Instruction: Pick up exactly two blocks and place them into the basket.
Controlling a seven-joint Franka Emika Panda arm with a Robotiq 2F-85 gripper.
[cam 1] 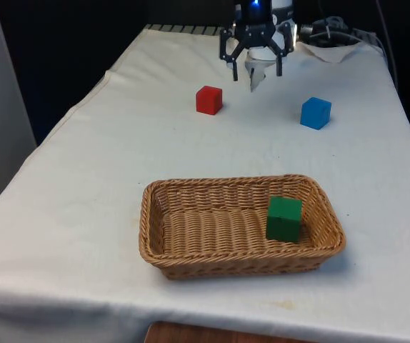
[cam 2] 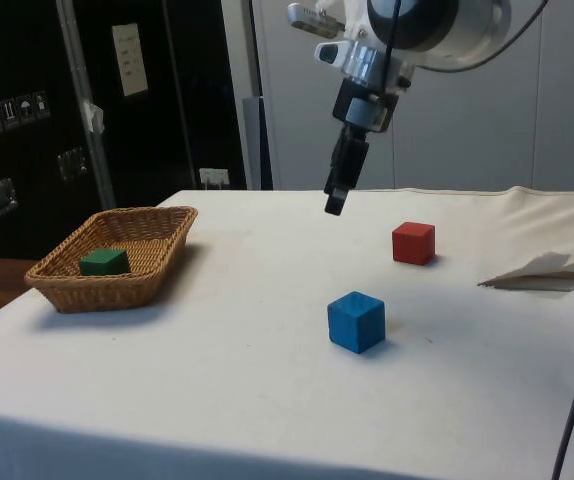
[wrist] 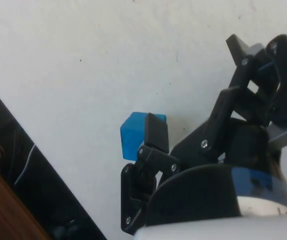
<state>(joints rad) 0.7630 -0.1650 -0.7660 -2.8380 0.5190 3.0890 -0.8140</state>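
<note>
My gripper (cam 1: 256, 73) hangs open and empty above the far part of the table, between a red block (cam 1: 208, 100) and a blue block (cam 1: 315, 113). In the side view the gripper (cam 2: 335, 203) is well above the cloth, with the red block (cam 2: 413, 243) beyond it and the blue block (cam 2: 355, 321) nearer the camera. The wrist view has the blue block (wrist: 131, 135) on the cloth, partly behind one finger (wrist: 155, 131) of the gripper (wrist: 196, 87). A wicker basket (cam 1: 241, 182) (cam 2: 67, 290) holds one green block (cam 1: 284, 218) (cam 2: 104, 262).
A bunched fold of white cloth (cam 1: 330, 50) (cam 2: 542, 270) lies at the far corner near the robot's base. The basket stands close to the table's near edge in the front view. Bare cloth lies between basket and blocks.
</note>
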